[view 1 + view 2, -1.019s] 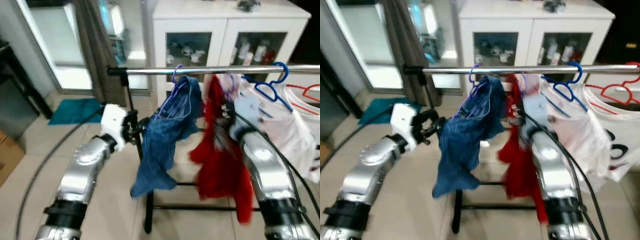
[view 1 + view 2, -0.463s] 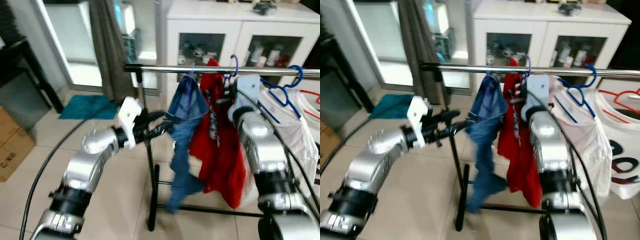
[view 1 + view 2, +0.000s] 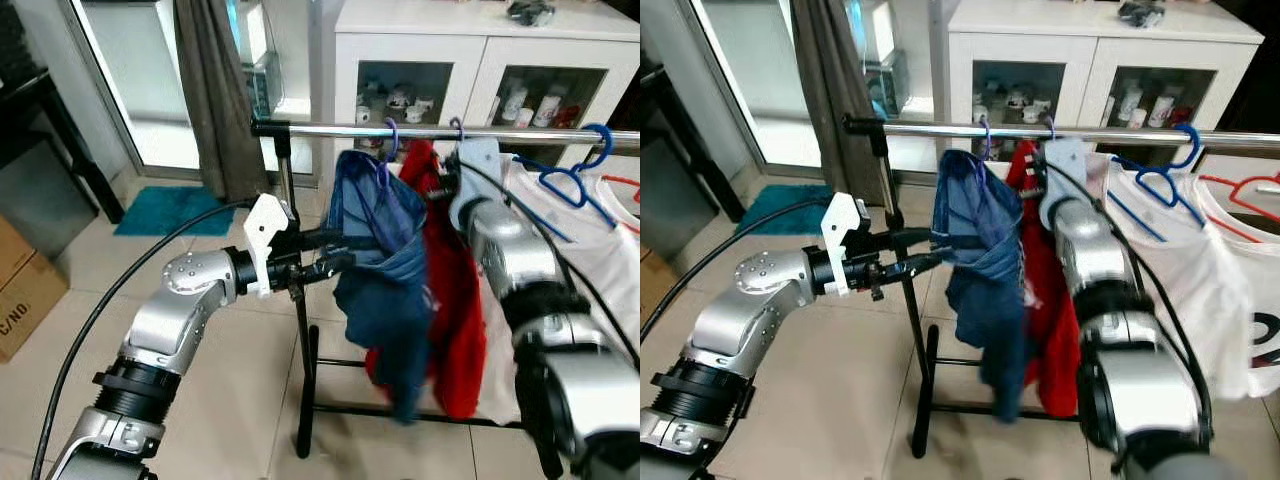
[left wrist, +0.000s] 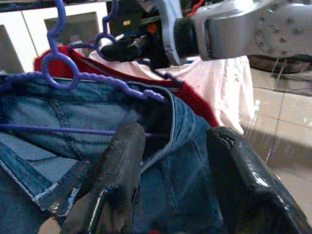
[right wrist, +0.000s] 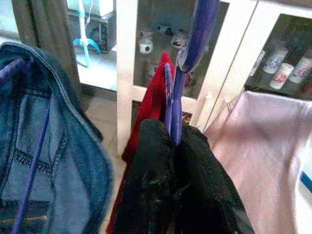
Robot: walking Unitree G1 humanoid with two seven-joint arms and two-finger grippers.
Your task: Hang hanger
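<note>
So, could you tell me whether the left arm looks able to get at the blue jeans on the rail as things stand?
Probably yes. The left end effector is already at the blue jeans, its open fingers straddling the denim edge just below the purple hanger. Nothing stands between them.

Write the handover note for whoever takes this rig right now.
Left gripper: open, its fingers around the edge of the blue jeans, which hang on a purple hanger hooked over the rail.
Right gripper: shut on the purple hanger carrying the red garment, up at the rail.
Done: jeans hung.
Left: confirm the red garment's hook is over the rail, release, withdraw both arms.
</note>
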